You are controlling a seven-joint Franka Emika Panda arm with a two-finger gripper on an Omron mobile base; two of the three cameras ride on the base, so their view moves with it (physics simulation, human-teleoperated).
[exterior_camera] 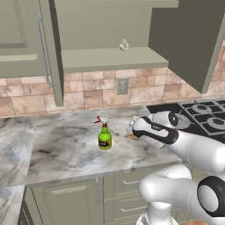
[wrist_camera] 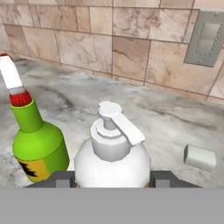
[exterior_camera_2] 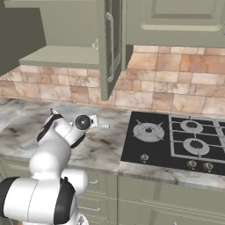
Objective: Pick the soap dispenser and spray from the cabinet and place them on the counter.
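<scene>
I have the soap dispenser [wrist_camera: 112, 151] sitting between my gripper [wrist_camera: 112, 180] fingers in the hand view: its white pump top rises straight up between the two dark tips, and the tips bracket the body on either side. I judge the gripper clenched on the bottle rather than loose around it, though the contact itself sits at the picture's lower edge and I cannot see whether the pads actually press the sides. In the left base view only a sliver of orange shows at the end of the arm [exterior_camera: 176, 138], low over the counter [exterior_camera: 57, 145] toward its back half, near the edge of the stove [exterior_camera: 206, 116].

The relation I care about is the bottle's long axis against the slab. It looks upright, pump uppermost, and the base seems at or close to the marble; I cannot tell whether it is touching. If it is down, letting go leaves it standing.

The spray [exterior_camera: 104, 134] already stands on the counter, upright, just beside the dispenser on the side away from the stove. Any retreat should go up and back, not sideways toward it. A small grey block [wrist_camera: 199, 156] lies on the counter on the other side. The cabinet [exterior_camera: 110, 55] hangs open above, its shelf holding only a small pale object [exterior_camera: 124, 45].
</scene>
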